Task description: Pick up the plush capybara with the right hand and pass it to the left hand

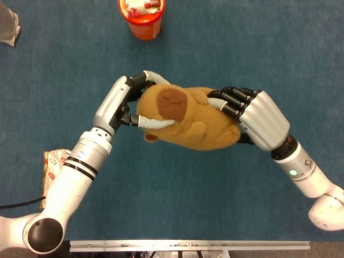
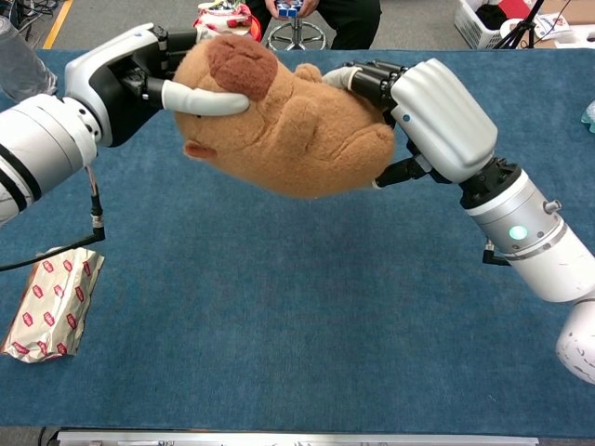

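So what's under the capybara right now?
Only bare blue table: the capybara hangs in the air, left hand at its head, right hand at its rump. Its underside is hidden.

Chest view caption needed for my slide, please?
Left hand and right hand both hold the plush capybara above the table.

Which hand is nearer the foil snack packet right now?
Left. The left hand grips the plush capybara's head above the table, on the same side as the foil snack packet. The right hand holds its rear, farther across.
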`<state>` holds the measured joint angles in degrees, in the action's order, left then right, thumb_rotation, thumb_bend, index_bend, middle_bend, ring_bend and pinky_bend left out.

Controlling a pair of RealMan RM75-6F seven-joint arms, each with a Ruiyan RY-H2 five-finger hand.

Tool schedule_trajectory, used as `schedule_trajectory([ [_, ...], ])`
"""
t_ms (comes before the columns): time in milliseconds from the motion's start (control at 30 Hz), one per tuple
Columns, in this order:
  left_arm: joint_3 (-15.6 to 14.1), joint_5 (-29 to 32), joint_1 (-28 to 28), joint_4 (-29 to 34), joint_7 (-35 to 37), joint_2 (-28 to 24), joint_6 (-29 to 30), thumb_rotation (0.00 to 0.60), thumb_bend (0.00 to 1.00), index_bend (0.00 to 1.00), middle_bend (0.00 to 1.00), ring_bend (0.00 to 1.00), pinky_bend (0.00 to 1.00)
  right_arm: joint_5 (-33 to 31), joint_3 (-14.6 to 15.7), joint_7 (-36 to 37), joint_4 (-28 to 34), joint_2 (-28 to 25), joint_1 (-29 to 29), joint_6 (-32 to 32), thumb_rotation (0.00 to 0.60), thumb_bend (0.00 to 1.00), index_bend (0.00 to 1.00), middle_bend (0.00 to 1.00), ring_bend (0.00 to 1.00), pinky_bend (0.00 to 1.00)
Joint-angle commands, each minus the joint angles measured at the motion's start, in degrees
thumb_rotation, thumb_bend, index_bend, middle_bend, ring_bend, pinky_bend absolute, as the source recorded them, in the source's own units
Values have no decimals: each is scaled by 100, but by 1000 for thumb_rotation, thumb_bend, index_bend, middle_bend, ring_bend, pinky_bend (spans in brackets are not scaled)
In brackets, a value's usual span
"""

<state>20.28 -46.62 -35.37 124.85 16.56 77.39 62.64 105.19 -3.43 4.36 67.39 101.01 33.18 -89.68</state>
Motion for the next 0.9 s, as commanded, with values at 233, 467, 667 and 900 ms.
schedule_trajectory([
  [233, 77, -23, 141, -34, 154, -106, 20, 600, 0, 521, 462, 502, 807, -6, 44, -195, -10, -22, -73, -36, 600, 0, 493, 428, 543, 679],
  [467, 90, -59, 200, -78, 235, -128, -42, 600, 0, 521, 463, 502, 807, -85, 64, -363, 106, -96, -99, 103, 600, 0, 144, 208, 378, 678],
  [667, 96, -78, 236, -73, 290, -140, -96, 600, 0, 521, 463, 502, 807, -110, 57, -366, 101, -80, -104, 124, 600, 0, 86, 155, 324, 661],
  [900, 109, -112, 279, -73, 335, -162, -122, 600, 0, 522, 464, 503, 807, -49, 81, -220, 80, -94, -99, 56, 600, 0, 0, 28, 181, 593],
])
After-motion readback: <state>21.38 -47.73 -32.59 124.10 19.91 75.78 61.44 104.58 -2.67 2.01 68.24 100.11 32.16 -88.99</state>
